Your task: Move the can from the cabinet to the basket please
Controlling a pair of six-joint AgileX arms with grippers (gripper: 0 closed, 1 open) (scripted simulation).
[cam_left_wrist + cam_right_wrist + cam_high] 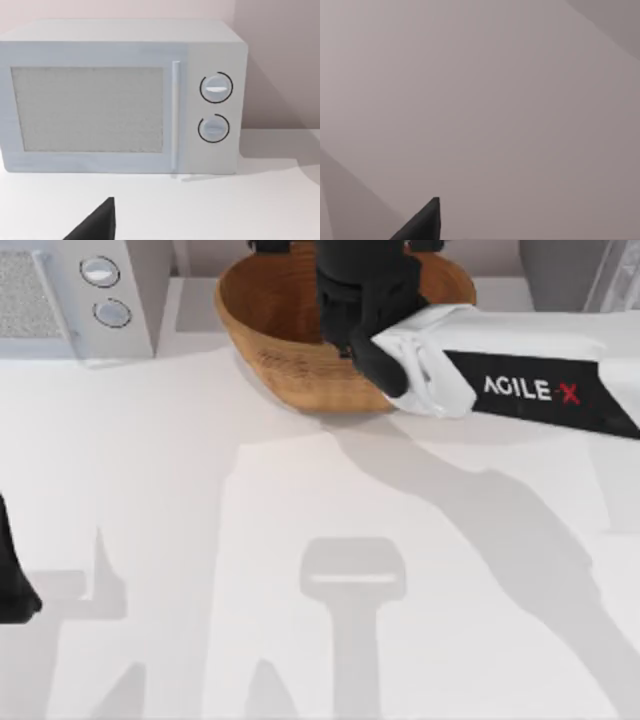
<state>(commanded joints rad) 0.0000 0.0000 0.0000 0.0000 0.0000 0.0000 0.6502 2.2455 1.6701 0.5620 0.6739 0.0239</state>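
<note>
- Currently the right arm (pixel 520 380) reaches in from the top view's right side, and its black wrist and gripper (pixel 365 300) hang over the basket (pixel 280 340) at the far edge of the table (pixel 200 540).
- Basket: brown wicker bowl, far middle of the table, just right of the white microwave (pixel 80 300). The visible part of its inside shows bare ribbed coils; the rest sits under the arm, so I can't tell what is in there.
- Can: I can't locate it, and the gripper hides the middle of the basket.
- Right gripper fingers: can't tell whether they are spread, pressed together or pinching anything. The right wrist view gives plain grey-pink wall plus one dark finger tip (pixel 422 222).
- Left arm (pixel 15 580) is parked at the left edge of the table, near side.
- Left wrist view faces the microwave (pixel 120 95): door closed, two round knobs at one side, and one dark finger tip (pixel 97 222) in front. Can't tell how that gripper's fingers stand either.
- Microwave interior is hidden behind the speckled door panel.
</note>
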